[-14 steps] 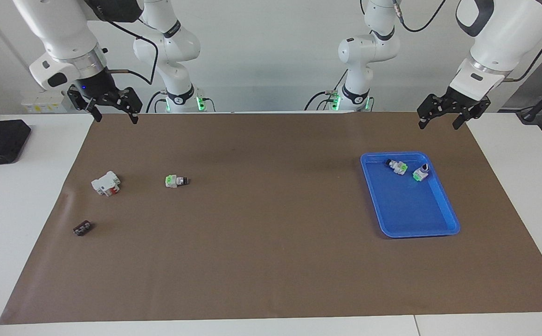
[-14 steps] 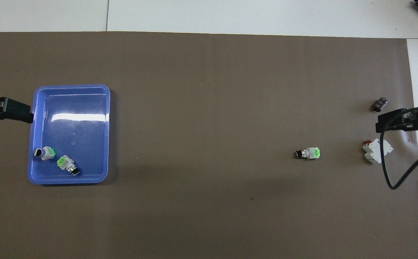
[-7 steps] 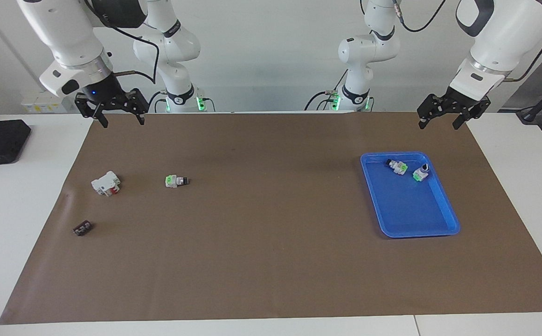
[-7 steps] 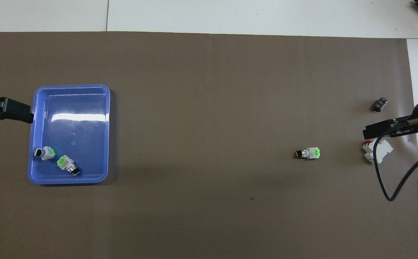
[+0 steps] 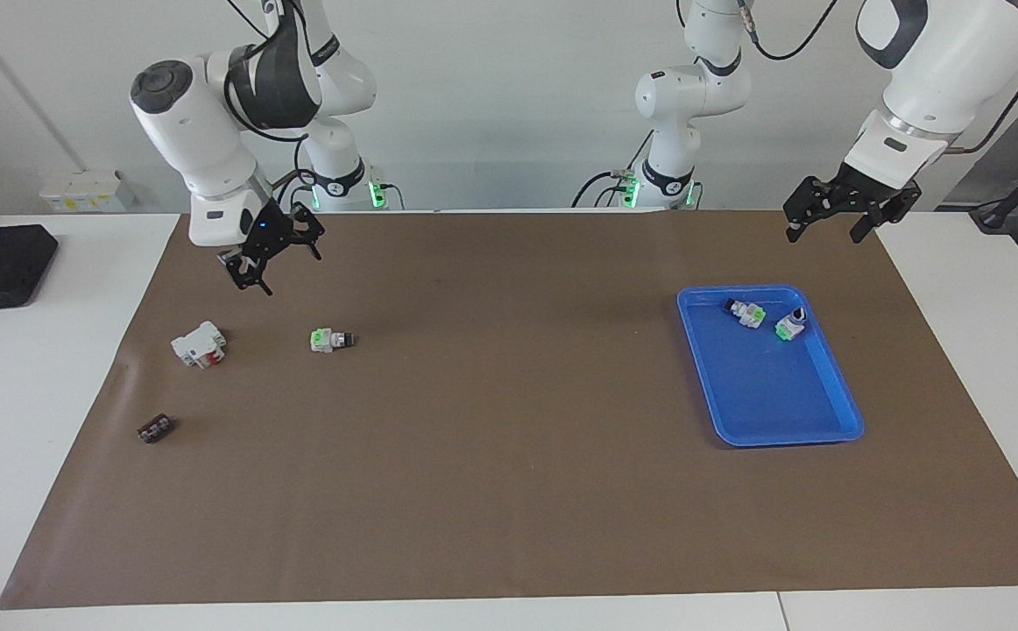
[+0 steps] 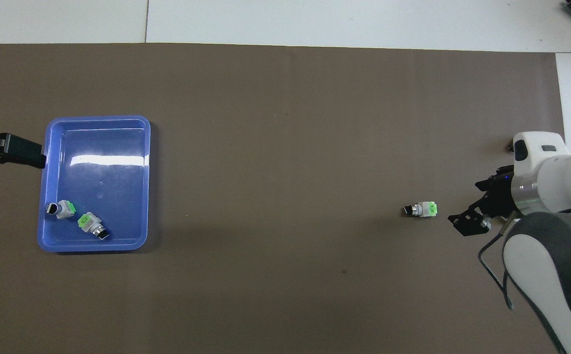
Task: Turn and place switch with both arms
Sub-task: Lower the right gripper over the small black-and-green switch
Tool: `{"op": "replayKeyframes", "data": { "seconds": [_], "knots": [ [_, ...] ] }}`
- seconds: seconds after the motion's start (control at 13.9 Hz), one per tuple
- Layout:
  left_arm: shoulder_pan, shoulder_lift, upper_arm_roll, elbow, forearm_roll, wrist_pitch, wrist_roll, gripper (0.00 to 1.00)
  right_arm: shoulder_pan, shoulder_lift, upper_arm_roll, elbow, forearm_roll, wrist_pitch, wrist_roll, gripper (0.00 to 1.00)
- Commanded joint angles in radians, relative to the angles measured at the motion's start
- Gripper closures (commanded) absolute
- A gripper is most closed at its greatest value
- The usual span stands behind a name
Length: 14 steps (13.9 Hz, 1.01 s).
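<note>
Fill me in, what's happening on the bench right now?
Nothing is held yet. The right arm's open pincer hangs over the brown mat near the small white switch with green patch and black knob, which lies untouched on the mat beside a larger white block with a red part. The left arm waits, its open pincer raised near the blue plastic tray holding two similar switches.

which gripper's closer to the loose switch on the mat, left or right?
Right. The right gripper is open in the air close by the switch; the left gripper waits open at the left arm's end, near the blue tray.
</note>
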Motion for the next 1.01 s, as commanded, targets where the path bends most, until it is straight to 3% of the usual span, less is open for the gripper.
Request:
{"op": "replayKeyframes", "data": {
  "seconds": [0.0,0.22,0.58,0.94],
  "knots": [
    [0.009,-0.028,-0.006,-0.029,0.015,-0.002,-0.003,0.00,-0.002,0.019,-0.001,-0.108,0.025,0.128,-0.308,0.00],
    [0.009,-0.028,-0.006,-0.029,0.015,-0.002,-0.003,0.00,-0.004,0.074,-0.001,-0.137,0.025,0.197,-0.479,0.00],
    [0.009,-0.028,-0.006,-0.029,0.015,-0.002,-0.003,0.00,0.033,0.169,-0.001,-0.200,0.025,0.449,-0.522,0.00],
    [0.009,-0.028,-0.006,-0.029,0.015,-0.002,-0.003,0.00,0.036,0.175,-0.001,-0.262,0.025,0.547,-0.585,0.00]
  ]
}}
